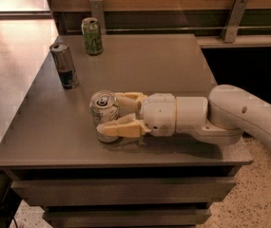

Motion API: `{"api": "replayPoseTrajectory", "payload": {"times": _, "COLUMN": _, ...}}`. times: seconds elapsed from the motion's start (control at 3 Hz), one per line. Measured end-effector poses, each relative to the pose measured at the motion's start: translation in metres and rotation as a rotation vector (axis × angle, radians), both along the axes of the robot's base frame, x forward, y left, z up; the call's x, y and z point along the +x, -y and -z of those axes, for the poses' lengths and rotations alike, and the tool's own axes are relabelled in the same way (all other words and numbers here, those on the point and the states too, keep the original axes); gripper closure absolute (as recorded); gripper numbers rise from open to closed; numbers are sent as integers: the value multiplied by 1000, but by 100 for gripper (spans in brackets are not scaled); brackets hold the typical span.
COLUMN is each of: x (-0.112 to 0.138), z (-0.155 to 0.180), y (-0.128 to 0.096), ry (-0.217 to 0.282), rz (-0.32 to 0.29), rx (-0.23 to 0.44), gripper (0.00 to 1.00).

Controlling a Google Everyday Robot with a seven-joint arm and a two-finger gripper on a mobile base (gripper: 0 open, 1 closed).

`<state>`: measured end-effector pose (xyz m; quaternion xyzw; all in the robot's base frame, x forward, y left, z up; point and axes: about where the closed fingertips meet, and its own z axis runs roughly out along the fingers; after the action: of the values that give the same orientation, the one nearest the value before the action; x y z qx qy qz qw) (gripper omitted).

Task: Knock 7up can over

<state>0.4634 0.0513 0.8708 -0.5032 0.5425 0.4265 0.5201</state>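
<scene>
The 7up can (pixel 103 109), whitish with a silver top and tab, stands upright near the front left of the grey table (pixel 173 61). My gripper (pixel 110 114) reaches in from the right, low over the table. It is open, with the can between its two cream fingers. The near finger (pixel 120 128) lies against the can's front lower side. The far finger (pixel 128 99) sits just behind and to the right of the can. The white arm (pixel 239 115) stretches off to the right edge.
An all-green can (pixel 92 35) stands at the table's back left. A slimmer blue-and-silver can (pixel 64 65) stands near the left edge. A wooden wall with a metal rail and brackets (pixel 233 19) runs behind the table. Floor lies to the left and right.
</scene>
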Motion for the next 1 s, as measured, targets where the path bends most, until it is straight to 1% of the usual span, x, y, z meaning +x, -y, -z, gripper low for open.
{"api": "replayPoseTrajectory", "payload": {"times": 0.67, "x": -2, "z": -1, "y": -4, "ry": 3, "rz": -8, "rx": -1, "gripper": 87}}
{"api": "replayPoseTrajectory", "payload": {"times": 1.0, "x": -3, "z": -2, "y": -6, "ry": 4, "rz": -11, "rx": -2, "gripper": 100}}
